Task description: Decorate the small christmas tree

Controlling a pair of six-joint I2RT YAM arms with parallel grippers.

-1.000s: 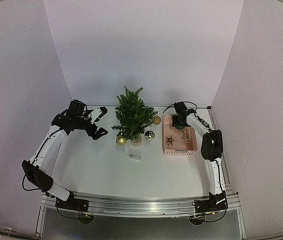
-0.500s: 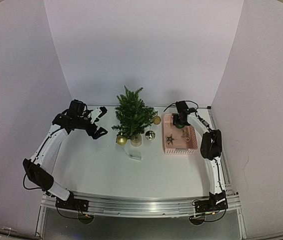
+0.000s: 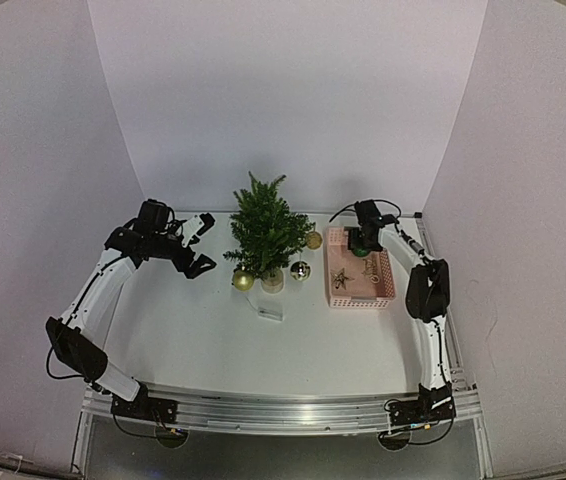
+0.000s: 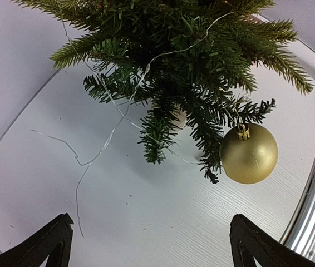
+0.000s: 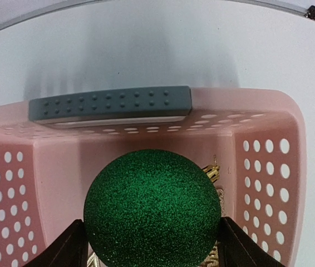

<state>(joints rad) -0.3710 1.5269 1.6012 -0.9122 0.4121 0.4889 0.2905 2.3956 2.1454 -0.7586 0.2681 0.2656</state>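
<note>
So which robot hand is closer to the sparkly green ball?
Right. The right gripper grips the green glitter ball at the pink basket; the left gripper sits open beyond the small christmas tree.

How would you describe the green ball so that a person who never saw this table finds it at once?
Find the pink perforated basket right of the small christmas tree. At its far end, between the fingers of the right gripper, is the green glitter ball. It is the only green ornament; the other balls, near the tree, are gold.

No legible text, label or number anywhere
</note>
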